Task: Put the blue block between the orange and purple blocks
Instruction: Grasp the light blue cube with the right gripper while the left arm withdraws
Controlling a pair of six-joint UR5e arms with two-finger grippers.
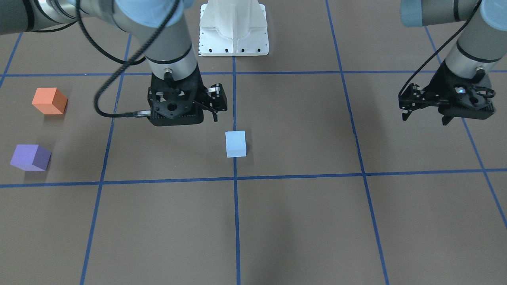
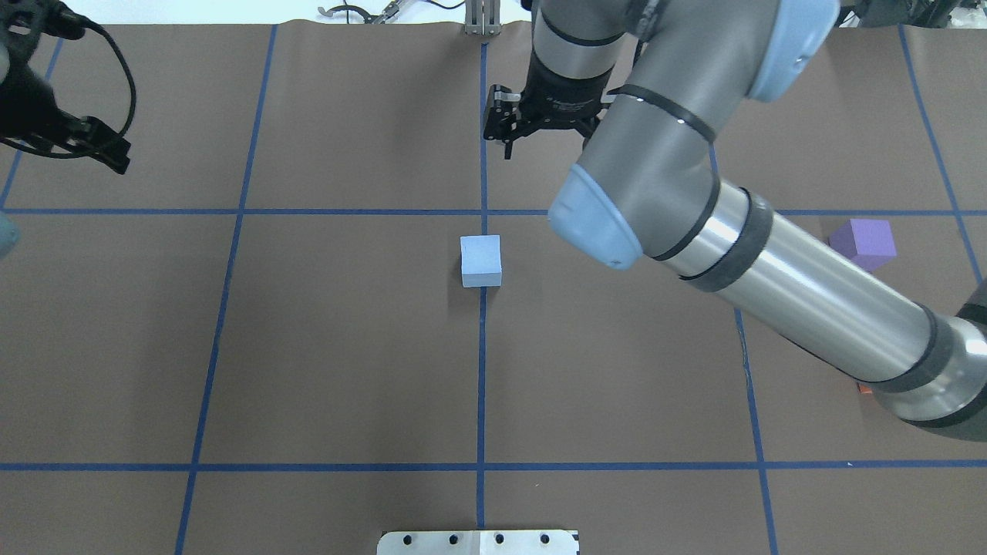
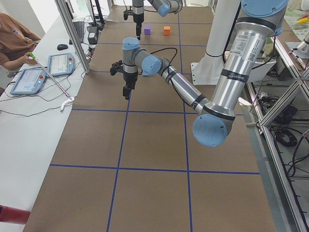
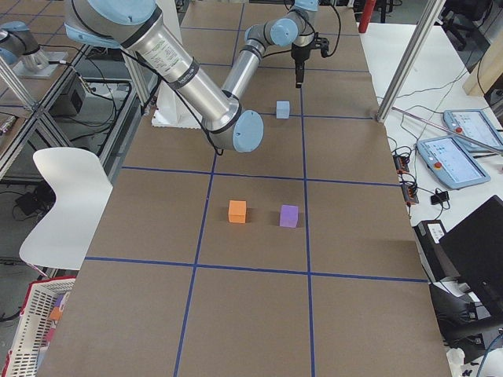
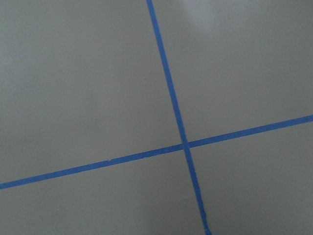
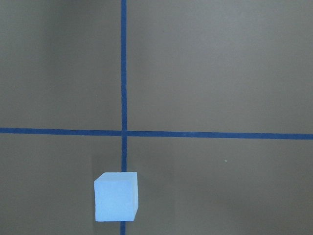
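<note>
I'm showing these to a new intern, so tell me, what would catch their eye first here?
Probably the big right arm reaching across the table, its pincer hanging past the pale blue block, which sits alone on the centre tape line. Next, the orange block and purple block, side by side with a gap between them, off at the robot's right end.

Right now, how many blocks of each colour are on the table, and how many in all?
blue block: 1
orange block: 1
purple block: 1
Total: 3
</note>
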